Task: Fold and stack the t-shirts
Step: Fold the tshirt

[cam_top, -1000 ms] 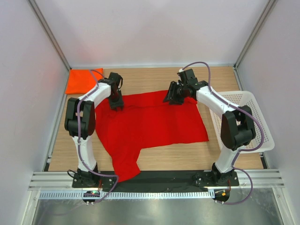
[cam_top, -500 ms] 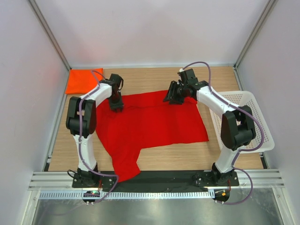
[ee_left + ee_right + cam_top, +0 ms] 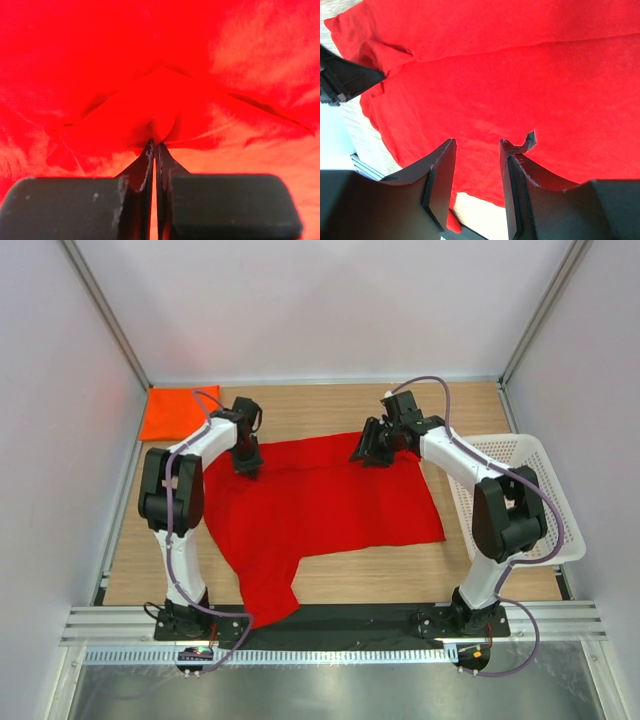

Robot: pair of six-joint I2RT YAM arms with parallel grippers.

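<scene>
The red t-shirt [image 3: 320, 502] lies spread over the middle of the table, one part hanging over the front edge. The orange t-shirt [image 3: 176, 410] lies folded at the back left corner. My left gripper [image 3: 248, 468] is at the red shirt's far left corner; in the left wrist view [image 3: 155, 146] its jaws are shut on a pinched fold of the red cloth [image 3: 160, 115]. My right gripper [image 3: 366, 452] hovers over the shirt's far edge, right of centre; in the right wrist view [image 3: 477, 145] its jaws are open with red cloth [image 3: 510, 80] below them.
A white mesh basket [image 3: 520, 495] stands at the right edge of the table, beside the right arm. Bare wood [image 3: 320, 410] lies behind the red shirt. Grey walls close in the back and sides. A black strip [image 3: 350, 618] runs along the front.
Both grippers have shifted very slightly at the red shirt's far edge. The shirt lies much as before.
</scene>
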